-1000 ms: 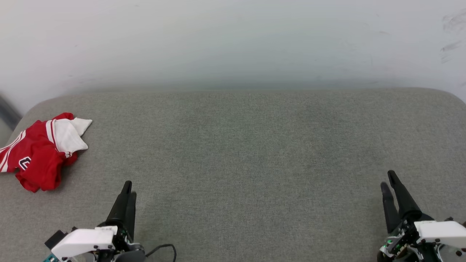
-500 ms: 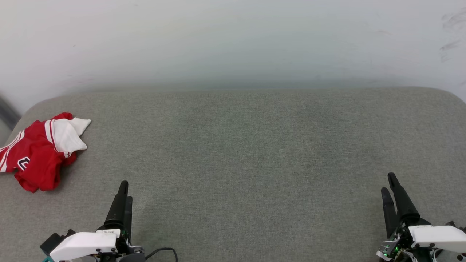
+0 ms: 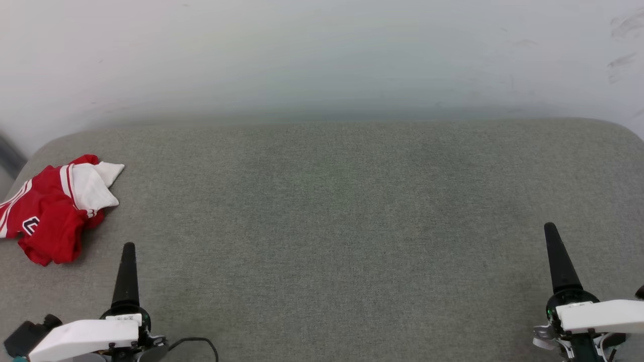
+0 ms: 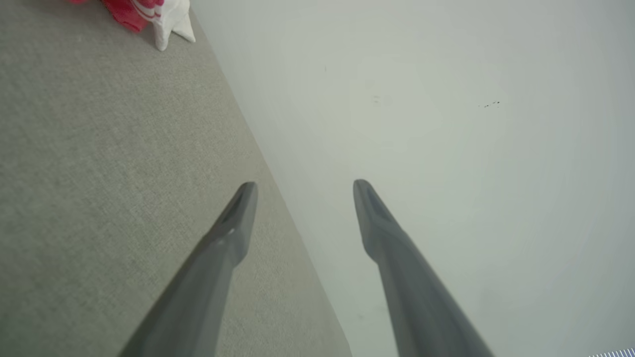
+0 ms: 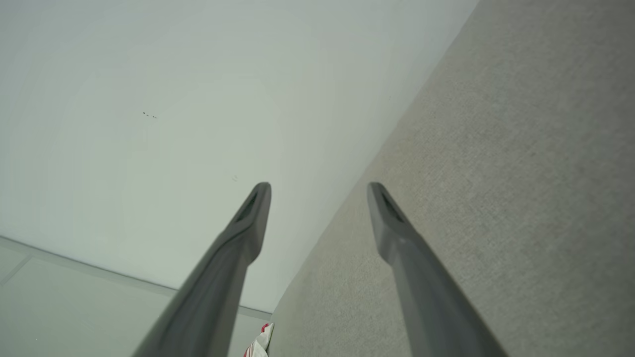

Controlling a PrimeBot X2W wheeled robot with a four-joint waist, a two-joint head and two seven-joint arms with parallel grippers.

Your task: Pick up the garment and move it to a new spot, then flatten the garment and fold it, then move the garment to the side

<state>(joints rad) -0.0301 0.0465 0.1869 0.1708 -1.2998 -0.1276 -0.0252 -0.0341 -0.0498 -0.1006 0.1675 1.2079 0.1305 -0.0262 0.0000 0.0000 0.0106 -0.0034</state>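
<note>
End effectors (image 4: 303,183) (image 5: 318,184) have both spread wide open.

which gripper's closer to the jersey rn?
The left gripper: the jersey lies crumpled at the cushion's left edge, just ahead and left of its open fingers. The right gripper sits at the far opposite side.

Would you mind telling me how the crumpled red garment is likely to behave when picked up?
The garment lies bunched in soft folds, so it will probably be floppy and drape from one pinch point. It looks thin, so likely light. Pushed, it may bunch further on the woven grey surface.
</note>
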